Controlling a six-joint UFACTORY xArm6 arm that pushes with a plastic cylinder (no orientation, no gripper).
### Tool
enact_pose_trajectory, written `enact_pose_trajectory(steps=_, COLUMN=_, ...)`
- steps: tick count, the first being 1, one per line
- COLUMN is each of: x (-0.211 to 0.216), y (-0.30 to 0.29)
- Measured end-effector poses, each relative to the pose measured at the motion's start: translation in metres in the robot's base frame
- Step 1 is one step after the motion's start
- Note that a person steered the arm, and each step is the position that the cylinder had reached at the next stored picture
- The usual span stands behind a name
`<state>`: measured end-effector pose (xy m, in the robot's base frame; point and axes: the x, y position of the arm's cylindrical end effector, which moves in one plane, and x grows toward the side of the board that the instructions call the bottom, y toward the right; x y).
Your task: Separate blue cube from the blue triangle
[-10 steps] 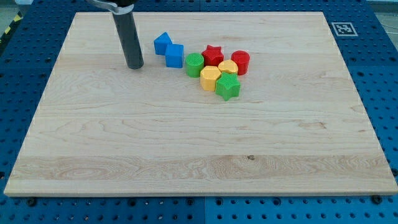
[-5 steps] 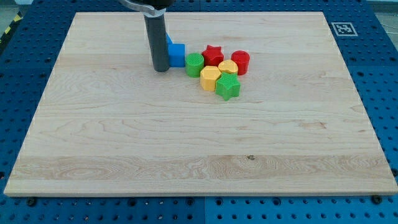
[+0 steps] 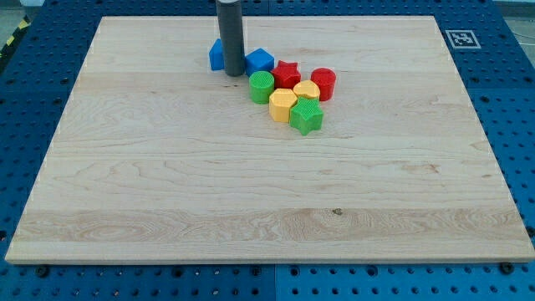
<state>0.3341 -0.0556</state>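
Blue cube (image 3: 260, 59) sits right of my tip (image 3: 234, 73); the rod half hides the blue triangle (image 3: 216, 55) near the wooden board's (image 3: 167, 209) top edge. No claw fitted.

Single high, front-on view, angled down over whole wooden board (image 3: 251, 192).

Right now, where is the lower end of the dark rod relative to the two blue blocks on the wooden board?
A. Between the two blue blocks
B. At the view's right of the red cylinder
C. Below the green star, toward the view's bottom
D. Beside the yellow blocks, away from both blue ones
A: my tip stands between the blue triangle block on the view's left and the blue cube block on the view's right.
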Motion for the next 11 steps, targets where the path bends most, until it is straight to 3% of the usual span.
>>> enact_pose_trajectory(steps=7, x=-0.023, y=0.099)
enact_pose_trajectory(steps=11, x=-0.032, y=0.102)
